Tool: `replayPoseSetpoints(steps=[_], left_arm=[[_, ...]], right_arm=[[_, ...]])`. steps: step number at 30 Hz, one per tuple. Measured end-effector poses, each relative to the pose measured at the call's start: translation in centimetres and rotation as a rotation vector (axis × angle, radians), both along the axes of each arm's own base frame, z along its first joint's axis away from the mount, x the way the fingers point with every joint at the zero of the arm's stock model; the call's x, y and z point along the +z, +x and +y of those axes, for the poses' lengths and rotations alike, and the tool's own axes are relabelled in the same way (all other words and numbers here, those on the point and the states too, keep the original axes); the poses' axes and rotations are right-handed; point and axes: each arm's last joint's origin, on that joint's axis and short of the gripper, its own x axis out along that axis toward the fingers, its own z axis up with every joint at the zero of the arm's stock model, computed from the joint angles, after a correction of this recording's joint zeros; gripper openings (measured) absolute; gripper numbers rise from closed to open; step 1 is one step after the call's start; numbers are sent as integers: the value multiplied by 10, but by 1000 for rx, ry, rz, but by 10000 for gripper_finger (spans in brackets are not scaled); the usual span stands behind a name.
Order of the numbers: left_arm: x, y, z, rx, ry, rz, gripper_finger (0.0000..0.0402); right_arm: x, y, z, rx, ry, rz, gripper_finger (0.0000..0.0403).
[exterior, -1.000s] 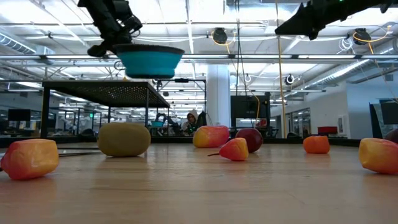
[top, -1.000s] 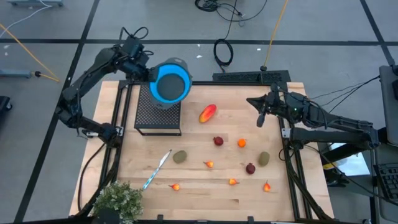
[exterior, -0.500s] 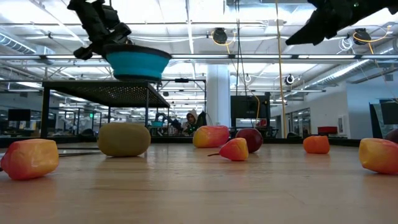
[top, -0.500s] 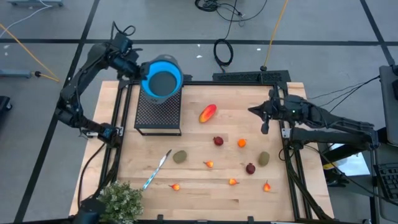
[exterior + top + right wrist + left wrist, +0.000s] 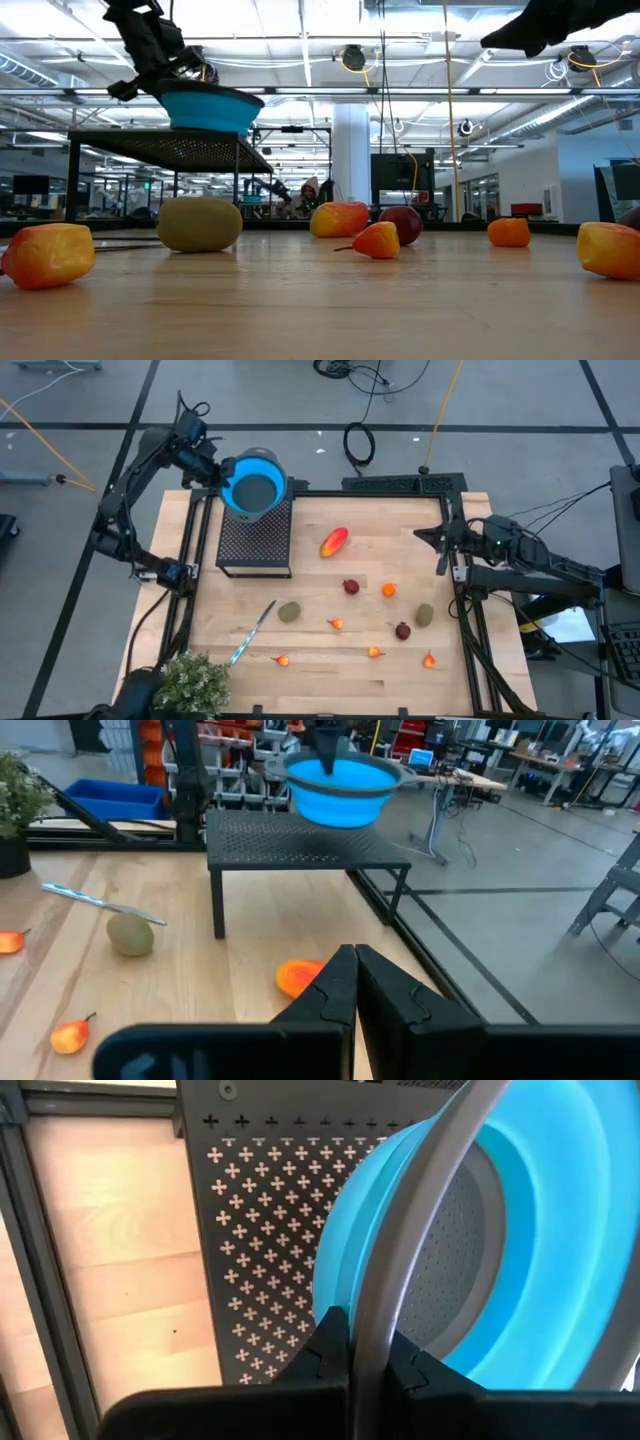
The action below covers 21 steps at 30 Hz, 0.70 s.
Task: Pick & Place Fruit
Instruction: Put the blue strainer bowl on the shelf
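fruit loose, bowl aloft

high view: fruit (image 5: 335, 542) lies scattered on the table (image 5: 380, 680); right gripper (image 5: 441, 550) closed, empty.
left wrist view: left gripper (image 5: 362, 1370) clamped on blue bowl (image 5: 560, 1230) rim.
low view: pieces look light, probably slippery; grip mid-body.

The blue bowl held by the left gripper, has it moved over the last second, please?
Yes. The blue bowl has shifted toward the far left corner of the black perforated stand, carried by the left gripper.
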Motion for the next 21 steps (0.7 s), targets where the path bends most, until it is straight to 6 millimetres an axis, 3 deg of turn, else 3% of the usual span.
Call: replayPoseSetpoints(steps=[9, 21], left_arm=[[-15, 6, 14, -43, -47, 5, 0], [-22, 9, 24, -58, -11, 24, 0]], right_arm=[[-24, 2, 0, -8, 33, -59, 0], [-20, 3, -1, -4, -62, -105, 0]])
